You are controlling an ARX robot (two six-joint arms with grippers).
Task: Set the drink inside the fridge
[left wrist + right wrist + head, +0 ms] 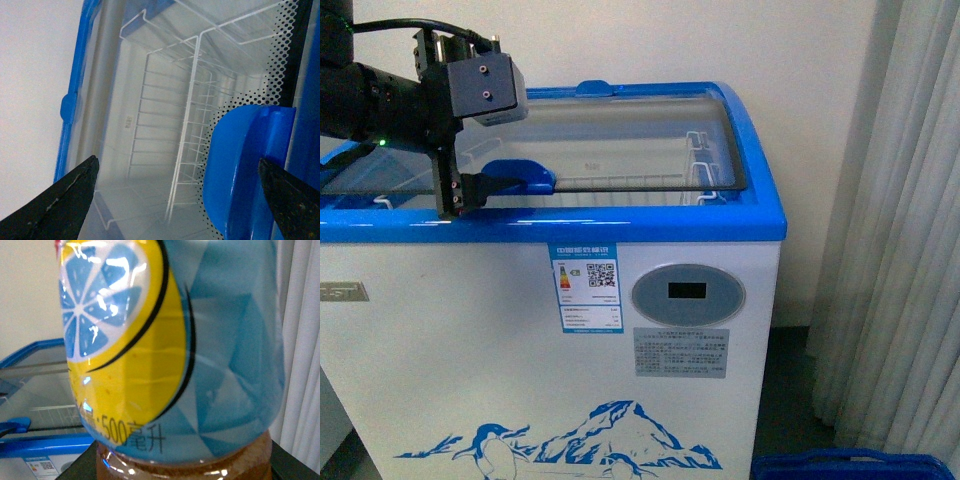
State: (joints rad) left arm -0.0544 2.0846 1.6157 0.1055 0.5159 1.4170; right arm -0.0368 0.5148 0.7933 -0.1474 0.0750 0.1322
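The fridge [470, 340] is a white chest freezer with a blue rim, a penguin decal and a curved glass lid [620, 140]. My left gripper [460, 198] hangs over its front edge, open, next to the lid's blue handle [525, 177]. In the left wrist view the handle [245, 170] stands between the open fingertips [75, 200], close to one of them, with my left gripper [176, 161] over the glass. My right gripper [182, 472] is shut on the drink [170, 350], whose yellow-blue label and amber liquid fill that view. The right arm is out of the front view.
A white wire basket [165, 130] hangs inside the fridge under the glass. A grey curtain [910, 220] hangs at the right. A blue plastic basket [850, 465] sits on the floor at the bottom right. The fridge's blue rim [35, 442] shows behind the drink.
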